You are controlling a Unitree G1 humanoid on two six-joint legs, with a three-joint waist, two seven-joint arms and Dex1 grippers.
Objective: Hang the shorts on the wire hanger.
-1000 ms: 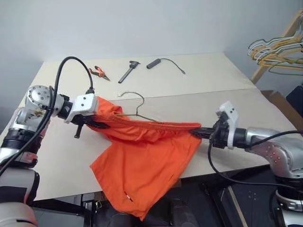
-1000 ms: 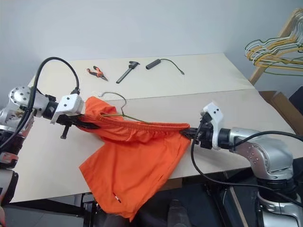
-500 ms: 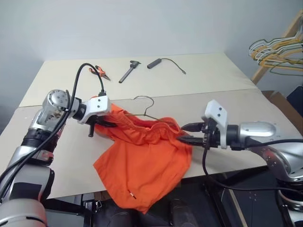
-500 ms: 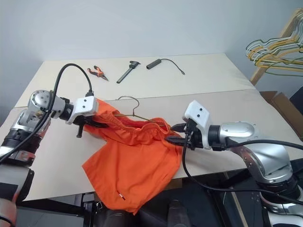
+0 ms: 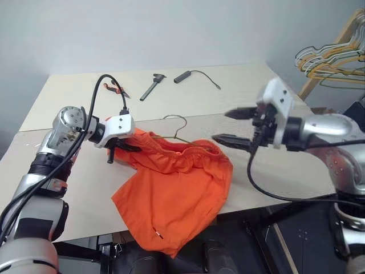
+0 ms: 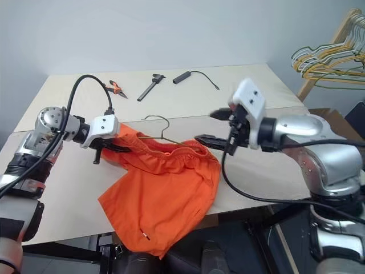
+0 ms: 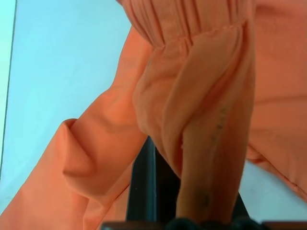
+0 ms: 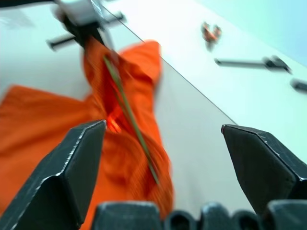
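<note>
On table: shorts (image 5: 174, 185), waistband bunched over hanger (image 5: 174, 128). Left pincer (image 5: 126, 146) clenched on waistband; right pincer (image 5: 235, 125) released, beside shorts. Advice: regrip free waistband end, spread along wire.

shorts (image 5: 171, 188): 1 | wire hanger (image 5: 177, 128): 1 in the shorts, many more on the rack | pliers (image 5: 118, 88): 1

Head stereo pair looks forward and down over the table (image 5: 251, 91) from above both arms; the two eyes share nearly the same field, slightly offset sideways. Left wrist camera sits very close against the shorts (image 7: 201, 96). Right wrist camera looks along its fingers (image 8: 72, 167) across the same shorts and tabletop, from farther off.
</note>
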